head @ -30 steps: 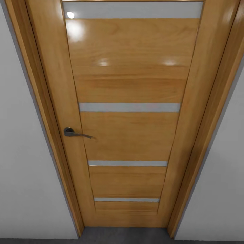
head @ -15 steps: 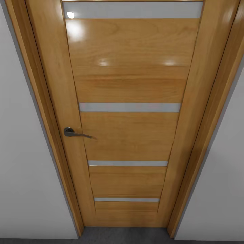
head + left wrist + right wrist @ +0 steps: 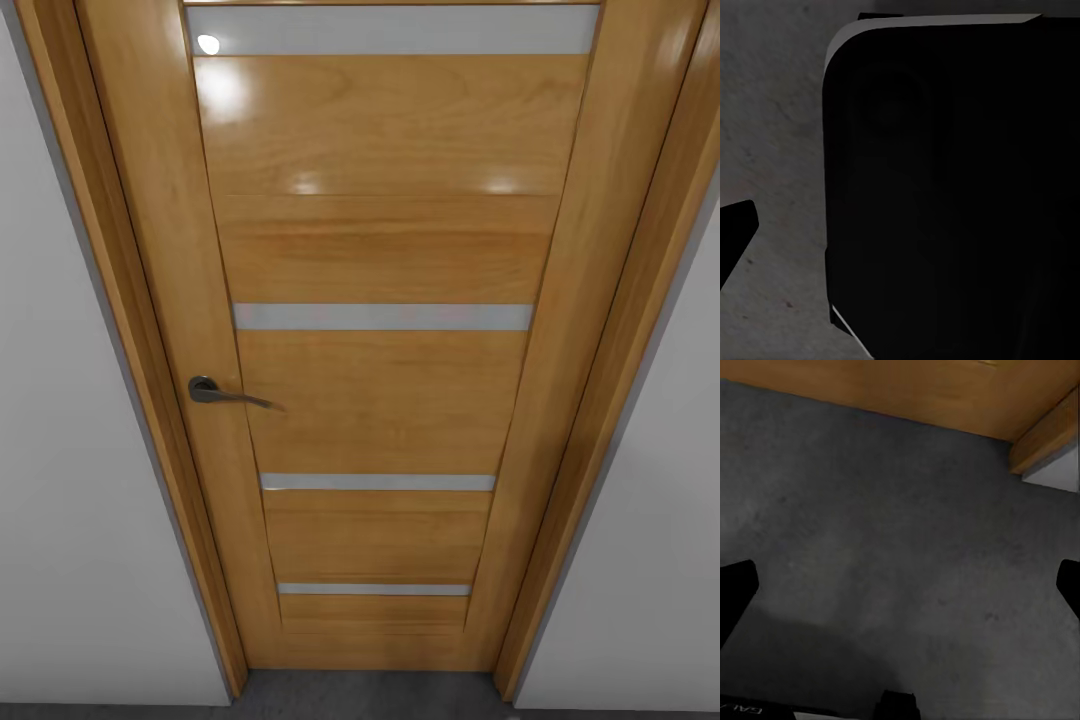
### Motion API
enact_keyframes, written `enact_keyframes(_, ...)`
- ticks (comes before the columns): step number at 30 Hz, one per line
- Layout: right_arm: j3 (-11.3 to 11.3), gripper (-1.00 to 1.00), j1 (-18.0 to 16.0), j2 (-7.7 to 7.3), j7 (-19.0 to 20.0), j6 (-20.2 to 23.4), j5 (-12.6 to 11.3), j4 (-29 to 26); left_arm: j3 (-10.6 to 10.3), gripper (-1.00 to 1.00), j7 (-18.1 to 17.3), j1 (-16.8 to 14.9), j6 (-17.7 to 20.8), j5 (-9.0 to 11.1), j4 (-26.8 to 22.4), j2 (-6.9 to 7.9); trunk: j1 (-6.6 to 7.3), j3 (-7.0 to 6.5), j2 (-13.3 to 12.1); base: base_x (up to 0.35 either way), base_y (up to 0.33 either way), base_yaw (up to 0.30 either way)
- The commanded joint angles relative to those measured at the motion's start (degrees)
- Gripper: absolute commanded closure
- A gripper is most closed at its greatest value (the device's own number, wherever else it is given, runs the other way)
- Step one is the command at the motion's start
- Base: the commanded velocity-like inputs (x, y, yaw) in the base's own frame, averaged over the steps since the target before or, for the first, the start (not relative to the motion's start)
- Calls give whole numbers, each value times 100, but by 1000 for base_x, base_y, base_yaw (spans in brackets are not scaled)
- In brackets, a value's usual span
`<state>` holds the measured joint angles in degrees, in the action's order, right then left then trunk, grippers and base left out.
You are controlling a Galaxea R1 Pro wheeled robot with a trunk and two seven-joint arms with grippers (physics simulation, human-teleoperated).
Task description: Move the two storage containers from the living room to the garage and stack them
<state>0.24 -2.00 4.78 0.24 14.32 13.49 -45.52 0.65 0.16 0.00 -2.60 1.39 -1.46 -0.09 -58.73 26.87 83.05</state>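
Nothing has moved since earlier: you are facing the closed wooden door above the floor. Right pincer is gaping apart; left pincer's state I cannot tell.

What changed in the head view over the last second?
Nothing visible. The closed wooden door, its handle, the frame and the strip of grey floor sit exactly where they did; the camera has not shifted either.
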Motion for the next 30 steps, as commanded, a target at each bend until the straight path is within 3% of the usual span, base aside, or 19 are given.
enact_keyframes(1,1,-100,-62,44,8,140,95,-86,6,-100,2,0,-12,15,-4,-1,0,6,3,0,0,0)
enact_keyframes(4,5,-100,-457,286,28,634,256,-282,4,-100,2,0,-12,18,-4,0,0,6,3,0,0,0)
enact_keyframes(6,20,-100,-1084,522,42,1143,331,-358,-2,-100,2,0,-12,19,-4,0,0,6,3,0,0,0)
enact_keyframes(10,260,-100,-1545,522,39,1446,343,-373,-3,-100,2,0,-12,19,-4,0,0,6,3,0,0,0)
enact_keyframes(12,769,-100,-2094,522,38,1659,312,-378,-3,-100,2,0,-12,19,-4,0,0,6,3,0,0,0)
enact_keyframes(16,1128,-100,-2517,522,69,1982,266,-483,0,-100,2,0,-12,19,-4,0,0,6,3,0,0,0)
enact_keyframes(22,1504,-100,-2676,522,325,2164,26,-1256,4,-100,2,0,-12,18,-4,0,0,6,3,0,0,0)
enact_keyframes(24,1892,-100,-2693,522,419,2336,-24,-1824,4,-100,2,0,-12,17,-4,0,0,6,3,0,0,0)
enact_keyframes(28,2285,-100,-2692,522,399,2459,-39,-2315,5,-100,2,0,-12,19,-4,0,0,6,3,0,0,0)
enact_keyframes(30,2333,-100,-2692,522,390,2463,-44,-2370,4,-100,2,0,-12,19,-5,0,0,6,3,0,0,0)
